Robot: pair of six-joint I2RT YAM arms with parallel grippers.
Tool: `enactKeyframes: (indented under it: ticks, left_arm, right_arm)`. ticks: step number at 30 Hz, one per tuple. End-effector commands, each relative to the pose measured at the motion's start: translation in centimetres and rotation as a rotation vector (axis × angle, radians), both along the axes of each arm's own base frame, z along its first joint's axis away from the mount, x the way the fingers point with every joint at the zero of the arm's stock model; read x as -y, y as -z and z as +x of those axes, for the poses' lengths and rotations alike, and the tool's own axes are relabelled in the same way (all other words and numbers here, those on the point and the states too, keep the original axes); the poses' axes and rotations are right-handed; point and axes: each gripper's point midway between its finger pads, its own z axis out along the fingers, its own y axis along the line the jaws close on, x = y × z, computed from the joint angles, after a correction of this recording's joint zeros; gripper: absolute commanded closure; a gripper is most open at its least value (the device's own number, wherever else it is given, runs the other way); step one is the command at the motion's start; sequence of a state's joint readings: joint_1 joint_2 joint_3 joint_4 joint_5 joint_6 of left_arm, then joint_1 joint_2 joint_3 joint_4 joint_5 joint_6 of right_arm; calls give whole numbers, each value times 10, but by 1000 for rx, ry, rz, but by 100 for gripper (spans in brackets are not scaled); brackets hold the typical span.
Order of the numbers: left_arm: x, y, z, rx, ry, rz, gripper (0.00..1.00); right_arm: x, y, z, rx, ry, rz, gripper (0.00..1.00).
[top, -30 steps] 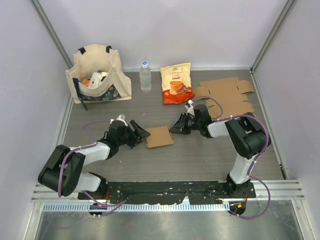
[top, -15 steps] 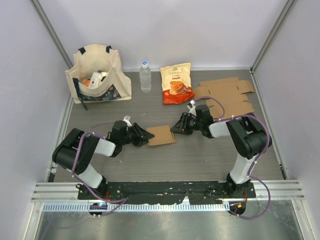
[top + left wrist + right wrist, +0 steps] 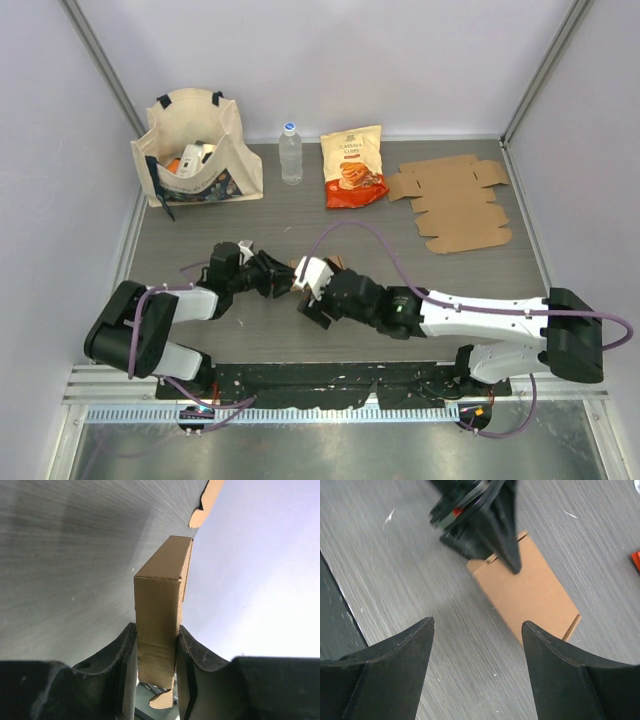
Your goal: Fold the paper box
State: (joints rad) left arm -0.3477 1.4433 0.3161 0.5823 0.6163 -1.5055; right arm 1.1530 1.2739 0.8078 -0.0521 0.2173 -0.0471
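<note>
Left gripper (image 3: 156, 630) is clamped on the left edge of the paper box (image 3: 530, 595), right gripper (image 3: 477, 625) just hovers above it, fingers spread wide.

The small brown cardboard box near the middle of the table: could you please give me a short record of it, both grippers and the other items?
held item: small brown cardboard box, folded into shape
left gripper: shut on one end of the box
right gripper: open, over the box, not touching it
spare: flat unfolded cardboard blank, far right of the table
far edge: beige canvas tote bag, clear plastic water bottle, orange snack bag
</note>
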Motion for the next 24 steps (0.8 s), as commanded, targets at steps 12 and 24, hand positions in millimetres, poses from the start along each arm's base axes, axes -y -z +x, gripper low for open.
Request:
enactKeyframes:
  ticks: [12, 24]
  left_arm:
    - [-10, -45, -48, -222, 105, -174, 69]
    - [-15, -46, -63, -191, 102, -173, 50]
  right_arm:
    - [4, 13, 6, 436, -67, -448, 26]
    - [-1, 13, 12, 608, 16, -488, 63]
